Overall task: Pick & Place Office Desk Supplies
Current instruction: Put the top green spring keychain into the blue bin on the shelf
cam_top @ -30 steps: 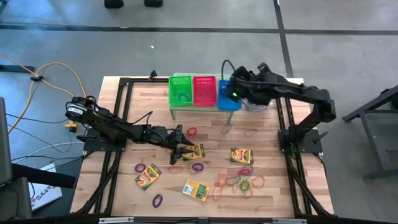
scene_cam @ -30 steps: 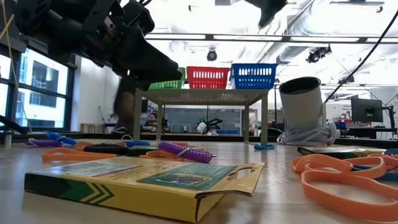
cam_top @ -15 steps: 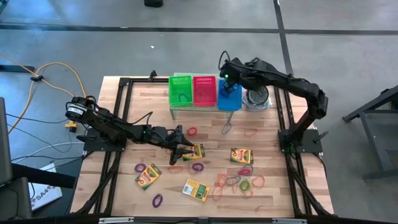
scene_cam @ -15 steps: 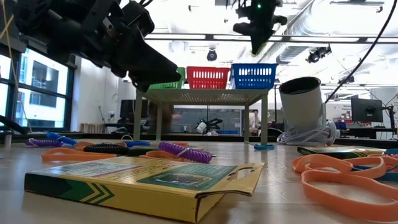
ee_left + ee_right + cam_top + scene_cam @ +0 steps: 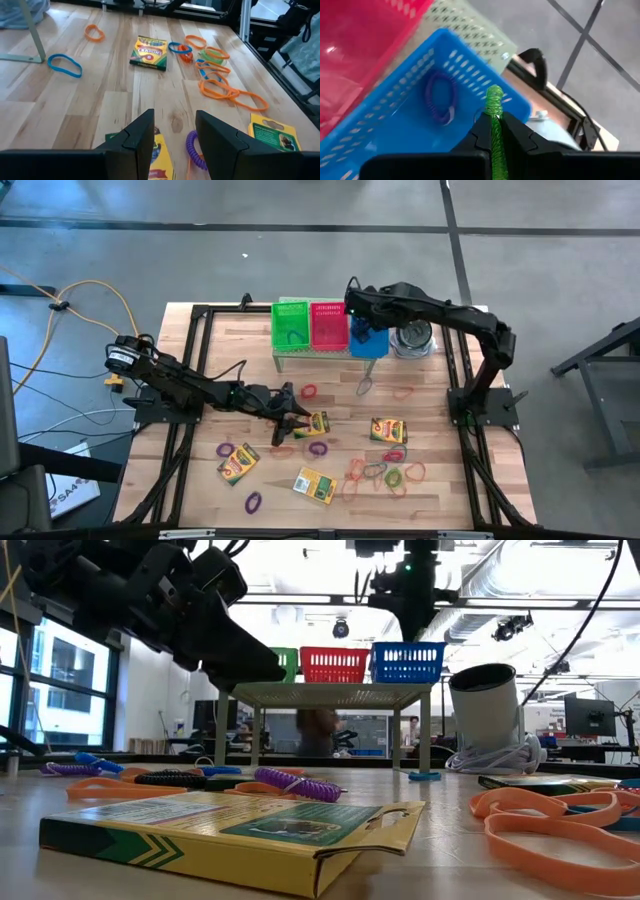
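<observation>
Right gripper (image 5: 494, 131) hangs above the blue basket (image 5: 395, 125), fingers pinching a green coiled band (image 5: 494, 107), with a purple coil (image 5: 440, 100) lying inside the basket, while the left gripper (image 5: 174, 137) hovers, fingers parted, over a crayon box (image 5: 313, 424) on the table (image 5: 440, 500).

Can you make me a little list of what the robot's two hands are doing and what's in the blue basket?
right gripper: shut on a green coil band, above the blue basket
blue basket contents: one purple coil band
left gripper: open, holding nothing, low over the table above a crayon box
baskets: green, red, blue, side by side on a small stand
</observation>
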`<action>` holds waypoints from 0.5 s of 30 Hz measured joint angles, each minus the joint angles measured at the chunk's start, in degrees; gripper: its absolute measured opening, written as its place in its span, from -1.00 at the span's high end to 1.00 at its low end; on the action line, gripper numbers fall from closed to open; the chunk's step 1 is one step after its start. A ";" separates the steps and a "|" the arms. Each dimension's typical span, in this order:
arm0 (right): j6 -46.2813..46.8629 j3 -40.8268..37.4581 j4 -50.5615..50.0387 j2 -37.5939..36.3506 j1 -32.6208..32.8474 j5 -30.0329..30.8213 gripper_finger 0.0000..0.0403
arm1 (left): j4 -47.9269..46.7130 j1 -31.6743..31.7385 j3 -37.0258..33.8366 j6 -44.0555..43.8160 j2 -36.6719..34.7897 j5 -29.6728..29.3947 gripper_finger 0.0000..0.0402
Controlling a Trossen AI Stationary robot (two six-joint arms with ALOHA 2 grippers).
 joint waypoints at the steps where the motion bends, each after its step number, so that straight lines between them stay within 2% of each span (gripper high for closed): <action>1: 0.14 0.00 -0.10 0.04 0.39 -0.01 0.95 | -0.02 0.00 0.00 0.29 0.00 -0.03 0.31; 13: 2.46 0.01 -0.63 2.79 1.56 -4.47 0.95 | 0.24 0.00 0.00 0.29 0.00 -0.02 0.31; 15: 2.31 0.01 -0.41 3.71 1.54 -4.40 0.89 | 0.24 0.00 0.00 -0.03 0.00 -0.02 0.31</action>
